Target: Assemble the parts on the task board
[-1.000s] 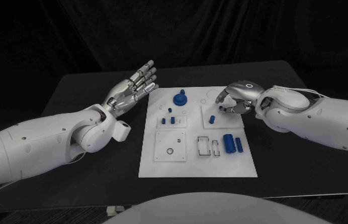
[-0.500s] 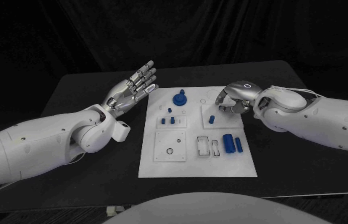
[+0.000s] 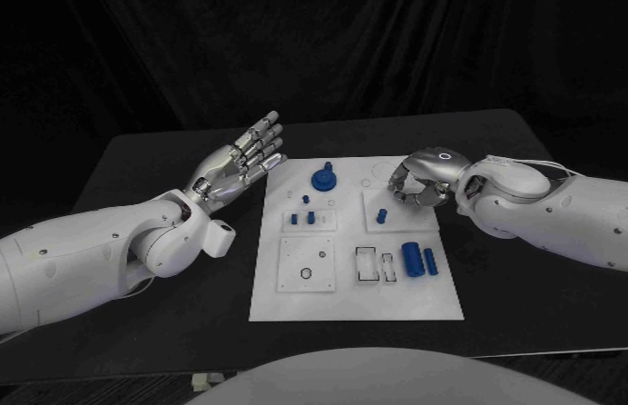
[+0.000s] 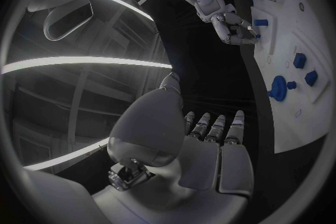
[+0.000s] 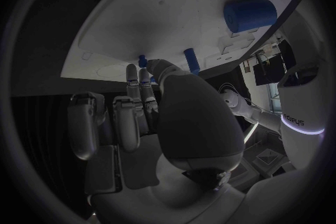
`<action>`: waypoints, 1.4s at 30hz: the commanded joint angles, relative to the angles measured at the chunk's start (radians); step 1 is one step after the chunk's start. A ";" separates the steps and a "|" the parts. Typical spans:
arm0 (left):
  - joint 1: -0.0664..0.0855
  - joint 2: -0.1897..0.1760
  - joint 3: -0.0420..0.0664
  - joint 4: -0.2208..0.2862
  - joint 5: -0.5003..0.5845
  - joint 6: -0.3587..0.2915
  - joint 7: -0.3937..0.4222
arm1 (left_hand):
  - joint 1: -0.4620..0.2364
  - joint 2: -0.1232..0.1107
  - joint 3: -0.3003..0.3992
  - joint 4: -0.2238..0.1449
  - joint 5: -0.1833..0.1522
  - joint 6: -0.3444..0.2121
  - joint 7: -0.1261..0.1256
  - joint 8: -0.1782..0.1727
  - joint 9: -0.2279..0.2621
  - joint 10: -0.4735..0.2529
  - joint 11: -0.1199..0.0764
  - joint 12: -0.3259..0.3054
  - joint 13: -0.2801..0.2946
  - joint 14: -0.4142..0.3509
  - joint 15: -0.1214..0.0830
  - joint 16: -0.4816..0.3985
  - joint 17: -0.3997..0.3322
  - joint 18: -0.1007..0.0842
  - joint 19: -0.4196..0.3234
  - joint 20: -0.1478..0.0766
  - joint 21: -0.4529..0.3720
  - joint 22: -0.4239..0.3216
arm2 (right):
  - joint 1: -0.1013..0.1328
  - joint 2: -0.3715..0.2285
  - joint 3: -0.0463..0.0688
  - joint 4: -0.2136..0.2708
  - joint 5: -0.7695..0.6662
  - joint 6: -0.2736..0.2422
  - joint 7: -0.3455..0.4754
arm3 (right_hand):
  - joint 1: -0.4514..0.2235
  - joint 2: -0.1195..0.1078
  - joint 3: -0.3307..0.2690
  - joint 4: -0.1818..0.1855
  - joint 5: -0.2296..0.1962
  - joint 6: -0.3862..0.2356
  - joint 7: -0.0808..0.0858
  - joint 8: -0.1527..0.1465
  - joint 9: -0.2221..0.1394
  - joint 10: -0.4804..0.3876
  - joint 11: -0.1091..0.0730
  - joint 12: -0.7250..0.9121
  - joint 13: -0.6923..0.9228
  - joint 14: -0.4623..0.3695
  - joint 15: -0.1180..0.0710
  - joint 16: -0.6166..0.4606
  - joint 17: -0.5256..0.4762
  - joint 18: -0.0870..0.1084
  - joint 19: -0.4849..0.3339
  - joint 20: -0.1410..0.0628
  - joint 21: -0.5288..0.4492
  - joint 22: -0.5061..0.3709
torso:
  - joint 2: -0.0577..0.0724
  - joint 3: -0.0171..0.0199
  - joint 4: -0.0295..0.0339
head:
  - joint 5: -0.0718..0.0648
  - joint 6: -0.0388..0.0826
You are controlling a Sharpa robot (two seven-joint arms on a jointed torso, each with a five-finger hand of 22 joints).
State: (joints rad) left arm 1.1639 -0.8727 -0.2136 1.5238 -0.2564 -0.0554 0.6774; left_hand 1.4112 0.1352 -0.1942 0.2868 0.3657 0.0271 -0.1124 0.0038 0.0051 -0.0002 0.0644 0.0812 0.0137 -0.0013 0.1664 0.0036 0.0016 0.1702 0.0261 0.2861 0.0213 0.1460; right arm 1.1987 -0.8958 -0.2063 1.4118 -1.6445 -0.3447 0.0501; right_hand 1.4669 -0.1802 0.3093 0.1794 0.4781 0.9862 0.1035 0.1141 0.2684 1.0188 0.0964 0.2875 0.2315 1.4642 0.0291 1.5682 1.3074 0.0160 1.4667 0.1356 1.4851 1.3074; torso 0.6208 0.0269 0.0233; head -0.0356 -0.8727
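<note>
The white task board [image 3: 353,301] lies in the middle of the black table. My right hand [image 3: 419,183] hovers low over its far right corner, fingers curled in. In the right wrist view the thumb and fingertips [image 5: 143,74] hover near a small blue peg [image 5: 142,59] on the board [image 5: 140,17]. A second blue peg [image 3: 382,213] stands upright close beside that hand. A blue round knob part [image 3: 323,180] sits at the far middle of the board. My left hand [image 3: 243,160] is raised off the board's left side, open, palm facing sideways, holding nothing.
Two small blue blocks [image 3: 304,216] sit in the left middle plate. A thick blue cylinder [image 3: 414,259] and a thinner one [image 3: 431,260] lie at the right, beside two rectangular frames [image 3: 377,265]. A small ring [image 3: 307,272] lies lower left.
My right hand's fingers have drawn in slightly over the board's far right corner, and the small blue piece seen below them earlier is now covered. The left hand has not moved.
</note>
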 commanded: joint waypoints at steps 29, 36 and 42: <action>-0.006 0.011 0.001 -0.005 0.009 0.021 0.122 | 0.024 0.013 -0.018 0.003 0.024 0.006 0.025 0.004 0.003 0.003 0.015 0.006 0.002 0.006 0.028 -0.001 0.001 0.002 0.006 0.007 0.003 0.006 | -0.011 0.005 0.000 -0.010 -0.007 0.039 -0.028 | -0.015 0.010 0.028 -0.060 0.028 0.030 0.004 0.065 0.064 -0.012 -0.012 0.054 0.042 0.095 -0.015 -0.014 0.236 0.017 0.033 -0.014 -0.024 0.220 | 0.000 -0.0001 -0.0006 | 0.005 0.000; -0.007 0.014 0.001 -0.008 0.009 0.027 0.118 | 0.030 0.019 -0.017 0.001 0.032 0.007 0.030 0.004 0.003 0.002 0.017 0.005 0.002 0.006 0.031 0.000 0.001 0.000 0.007 0.008 0.004 0.010 | -0.011 0.005 0.000 -0.009 -0.007 0.020 -0.018 | -0.009 0.021 0.032 -0.083 0.025 0.032 0.022 0.092 0.093 -0.006 -0.020 0.084 0.062 0.095 -0.023 -0.014 0.237 0.017 0.033 -0.020 -0.024 0.220 | 0.000 0.0001 0.0001 | 0.003 0.000; -0.009 0.015 0.001 -0.013 0.009 0.033 0.116 | 0.035 0.023 -0.016 -0.001 0.038 0.007 0.034 0.004 0.003 0.002 0.017 0.005 0.002 0.006 0.033 0.000 0.001 -0.002 0.008 0.009 0.005 0.010 | -0.011 0.000 0.000 -0.003 -0.007 0.008 -0.012 | -0.011 0.024 0.032 -0.088 0.017 0.030 0.022 0.100 0.103 -0.004 -0.022 0.094 0.068 0.096 -0.024 -0.013 0.237 0.016 0.034 -0.022 -0.023 0.221 | 0.000 0.0002 0.0003 | -0.002 0.000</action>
State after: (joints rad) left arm 1.1567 -0.8592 -0.2136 1.5107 -0.2558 -0.0386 0.6777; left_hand 1.4376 0.1535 -0.2080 0.2897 0.4006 0.0340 -0.0837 0.0038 0.0065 0.0026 0.0744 0.0811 0.0142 0.0057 0.1950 0.0037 0.0016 0.1703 0.0332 0.2931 0.0213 0.1560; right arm 1.1920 -0.8914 -0.2051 1.4067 -1.6445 -0.3275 0.0427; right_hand 1.4579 -0.1652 0.3422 0.0964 0.4986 1.0184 0.1216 0.2103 0.3686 1.0147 0.0820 0.3755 0.2990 1.4675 0.0113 1.5610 1.3074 0.0160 1.4666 0.1211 1.4673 1.3080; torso 0.6207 0.0270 0.0232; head -0.0360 -0.8727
